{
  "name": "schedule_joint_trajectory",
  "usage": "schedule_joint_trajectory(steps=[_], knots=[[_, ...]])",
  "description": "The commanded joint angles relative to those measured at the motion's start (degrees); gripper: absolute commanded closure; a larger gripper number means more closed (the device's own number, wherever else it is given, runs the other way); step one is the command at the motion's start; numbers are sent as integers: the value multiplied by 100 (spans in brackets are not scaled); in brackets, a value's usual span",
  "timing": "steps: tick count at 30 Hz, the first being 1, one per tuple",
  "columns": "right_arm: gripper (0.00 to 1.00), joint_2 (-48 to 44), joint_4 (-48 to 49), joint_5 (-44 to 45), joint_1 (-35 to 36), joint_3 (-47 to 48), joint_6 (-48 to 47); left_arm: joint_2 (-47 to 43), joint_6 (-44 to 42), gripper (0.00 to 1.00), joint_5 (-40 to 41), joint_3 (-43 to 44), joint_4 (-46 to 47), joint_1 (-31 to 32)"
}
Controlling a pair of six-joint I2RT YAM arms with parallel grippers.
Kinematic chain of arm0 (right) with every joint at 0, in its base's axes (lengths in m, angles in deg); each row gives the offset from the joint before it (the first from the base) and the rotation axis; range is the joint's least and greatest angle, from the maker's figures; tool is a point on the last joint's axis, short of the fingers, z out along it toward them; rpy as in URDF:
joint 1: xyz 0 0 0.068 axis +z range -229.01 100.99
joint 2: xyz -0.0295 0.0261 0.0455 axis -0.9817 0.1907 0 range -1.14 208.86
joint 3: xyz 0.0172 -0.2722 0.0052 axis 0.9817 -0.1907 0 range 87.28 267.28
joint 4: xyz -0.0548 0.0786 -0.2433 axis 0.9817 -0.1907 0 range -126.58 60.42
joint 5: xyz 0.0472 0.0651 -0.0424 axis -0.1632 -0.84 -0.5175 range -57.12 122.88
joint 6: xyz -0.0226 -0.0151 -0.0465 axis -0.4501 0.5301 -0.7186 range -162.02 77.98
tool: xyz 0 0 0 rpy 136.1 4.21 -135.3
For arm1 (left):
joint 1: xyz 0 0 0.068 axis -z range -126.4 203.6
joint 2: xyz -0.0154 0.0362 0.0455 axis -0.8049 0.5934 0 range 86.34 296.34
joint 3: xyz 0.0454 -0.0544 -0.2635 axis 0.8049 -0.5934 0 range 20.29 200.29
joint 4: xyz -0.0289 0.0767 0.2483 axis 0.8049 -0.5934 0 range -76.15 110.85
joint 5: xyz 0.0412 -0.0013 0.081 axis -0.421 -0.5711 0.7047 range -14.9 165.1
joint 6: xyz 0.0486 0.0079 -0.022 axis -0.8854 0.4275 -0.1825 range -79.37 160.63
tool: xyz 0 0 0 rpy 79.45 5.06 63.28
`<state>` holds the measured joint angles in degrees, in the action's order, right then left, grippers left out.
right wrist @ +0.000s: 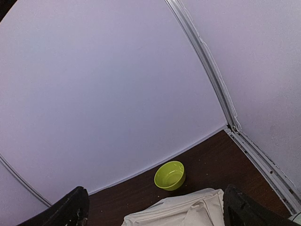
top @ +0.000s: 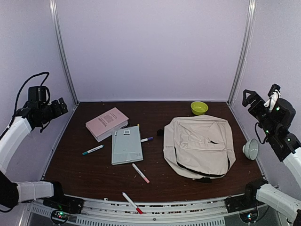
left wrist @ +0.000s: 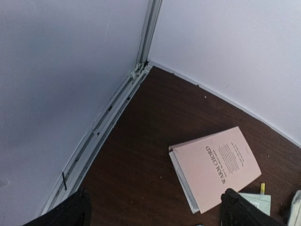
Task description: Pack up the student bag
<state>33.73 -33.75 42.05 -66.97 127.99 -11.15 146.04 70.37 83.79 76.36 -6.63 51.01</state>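
Observation:
The student bag (top: 200, 146), cream fabric with black zip lines, lies flat on the right half of the dark table. Its top edge shows in the right wrist view (right wrist: 188, 209). A pink book (top: 107, 123) (left wrist: 221, 165) and a grey-green notebook (top: 127, 144) lie left of centre. Several pens are scattered nearby: a teal one (top: 92, 150), a blue one (top: 147, 139) and a red-tipped one (top: 140, 173). My left gripper (top: 60, 106) (left wrist: 155, 217) hangs open, high over the back-left corner. My right gripper (top: 249, 99) (right wrist: 153, 215) is open too, raised at the right wall, holding nothing.
A lime-green bowl (top: 199, 108) (right wrist: 170, 175) sits at the back, just beyond the bag. A grey bowl (top: 250, 149) stands at the bag's right edge. Another red-tipped pen (top: 132, 203) lies on the front rail. White walls enclose the table on three sides.

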Motion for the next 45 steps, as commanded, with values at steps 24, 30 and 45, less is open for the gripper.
schedule_joint_trajectory(steps=[24, 30, 45], knots=[[0, 2426, -3386, -1259, 409, 980, 831, -2189, -695, 2, -1224, -391, -2976, 13], [0, 3249, -3987, -1020, 1813, 1588, -35, -1809, -756, 3, -1307, -363, -3047, 14], [11, 5437, -4816, -1033, 4160, 2600, -1487, -1812, -785, 3, -1362, -387, -3017, -15]])
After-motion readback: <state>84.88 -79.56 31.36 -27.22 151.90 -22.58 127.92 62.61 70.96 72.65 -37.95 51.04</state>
